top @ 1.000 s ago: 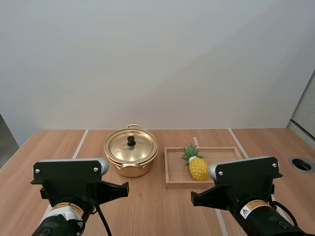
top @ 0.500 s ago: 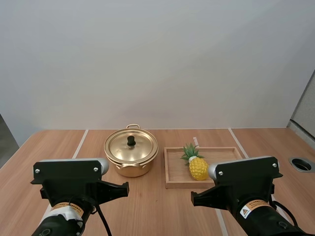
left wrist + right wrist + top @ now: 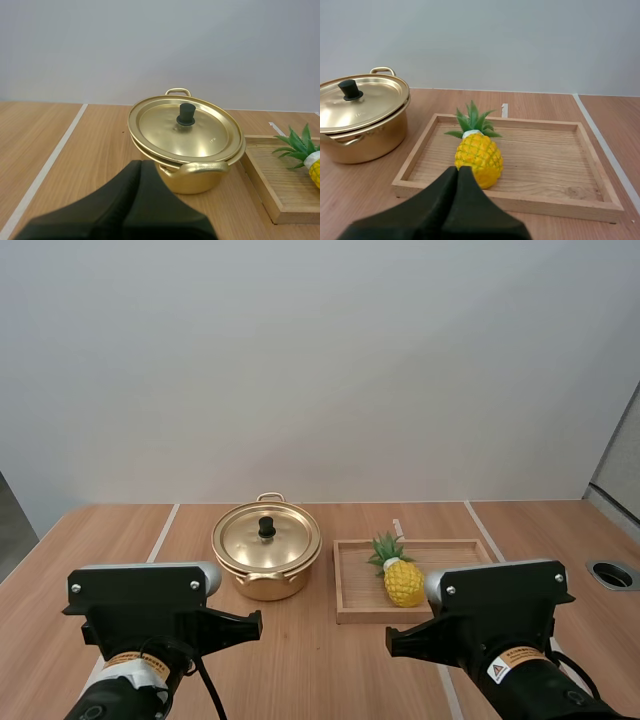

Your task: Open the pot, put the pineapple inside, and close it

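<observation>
1 gold pot (image 3: 262, 586), 1 lid (image 3: 285, 540) on it, centre frame | 1 pineapple (image 3: 402, 579) – yellow, green crown – in 1 wooden tray (image 3: 352, 585), right of centre | left gripper (image 3: 140, 163), right gripper (image 3: 458, 169): fingers pressed together

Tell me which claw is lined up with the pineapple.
The right claw: shut, it points at the pineapple in the wooden tray. The left claw, also shut, faces the lidded pot instead.

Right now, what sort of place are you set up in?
Most likely a lab test bench, not a kitchen: a wooden table marked with white lines, and staged props on it, a lidded gold pot beside a wooden tray holding a pineapple.
</observation>
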Controlling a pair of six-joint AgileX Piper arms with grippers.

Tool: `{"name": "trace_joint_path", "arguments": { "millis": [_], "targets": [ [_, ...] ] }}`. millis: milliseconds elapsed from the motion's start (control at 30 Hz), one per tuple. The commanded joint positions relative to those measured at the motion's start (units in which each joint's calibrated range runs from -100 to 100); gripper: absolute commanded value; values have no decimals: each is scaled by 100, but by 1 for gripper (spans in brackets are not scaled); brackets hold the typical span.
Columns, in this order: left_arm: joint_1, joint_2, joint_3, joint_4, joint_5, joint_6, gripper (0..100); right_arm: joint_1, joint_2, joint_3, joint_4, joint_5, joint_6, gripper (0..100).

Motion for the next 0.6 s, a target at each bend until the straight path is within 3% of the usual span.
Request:
{"name": "trace_joint_path", "arguments": {
  "millis": [0, 467, 567],
  "targets": [
    [-18, -37, 0, 48, -67, -51, 0, 11, -38, 4, 66, -3, 29, 0],
    [-18, -37, 0, 48, -67, -51, 0, 11, -38, 4, 45, -3, 29, 0],
    [-18, -37, 0, -78, -571, -50, 0, 11, -38, 4, -52, -753, -22, 0]
  ]
}}
